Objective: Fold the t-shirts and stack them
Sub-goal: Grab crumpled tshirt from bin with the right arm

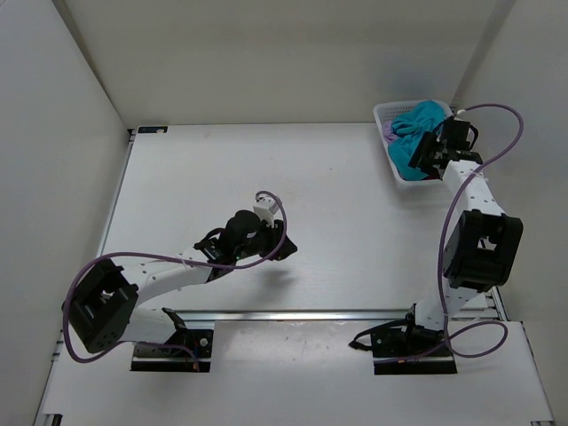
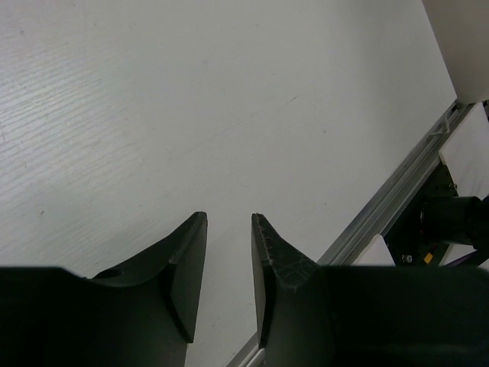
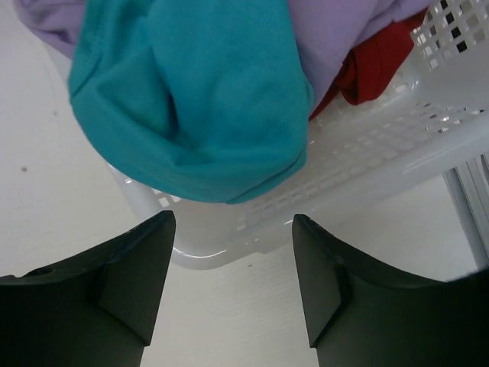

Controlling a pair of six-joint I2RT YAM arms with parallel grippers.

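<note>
The left fingers (image 1: 282,248) (image 2: 229,222) hang low over the bare counter (image 1: 355,222) (image 2: 191,99), left of its middle and nearer the near edge than the far one. They are released, a narrow gap between them and nothing in it.

Further back, the right arm stretches along the right edge toward the far right corner. The right fingers (image 1: 419,158) (image 3: 233,222) are spread wide with nothing held, poised just over the near rim of a white mesh basket (image 1: 383,111) (image 3: 367,153) that sits in that corner.

All three shirts lie bunched inside the basket. The teal t-shirt (image 1: 419,118) (image 3: 206,99) lies on top and bulges over the rim closest to the right fingers, without touching them. The lavender t-shirt (image 1: 388,131) (image 3: 336,38) lies under and behind it, showing at the basket's left side. The red t-shirt (image 3: 378,65) is lowest, only a fold of it peeking out beneath the lavender one in the right wrist view.
</note>
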